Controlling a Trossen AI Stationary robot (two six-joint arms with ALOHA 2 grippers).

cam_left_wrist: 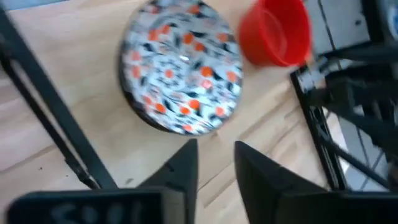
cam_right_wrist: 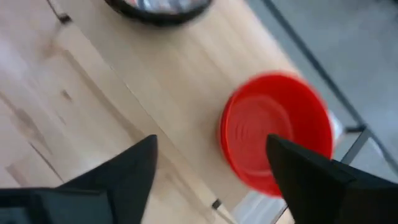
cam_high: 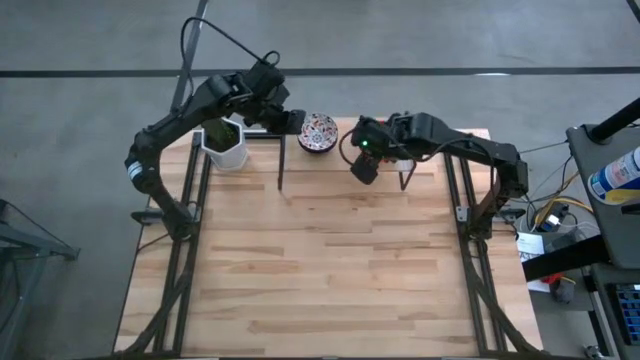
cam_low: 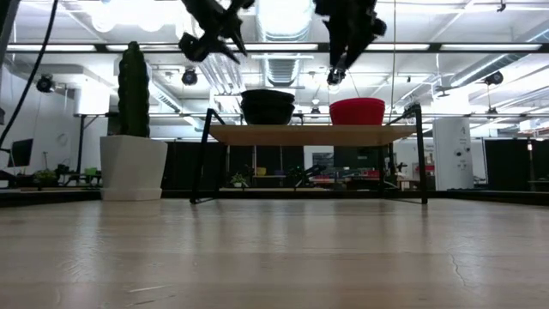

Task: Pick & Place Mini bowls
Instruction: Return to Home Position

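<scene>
Wood of the table point(cam_high: 320, 270) fills the lower half of the high view. Past it, at upper centre, we see the right gripper point(cam_high: 365, 168) hanging above the shelf point(cam_low: 313, 135), its jaws spread wide around nothing. Its wrist view shows the red bowls point(cam_right_wrist: 277, 127) on the shelf's right part. Left of them on the shelf sit the patterned bowls point(cam_high: 318, 132). The left gripper point(cam_high: 287, 120) hovers just left of these, jaws slightly parted and empty. Toward the upper left stands the cactus pot point(cam_high: 226, 148), beside the shelf.
</scene>
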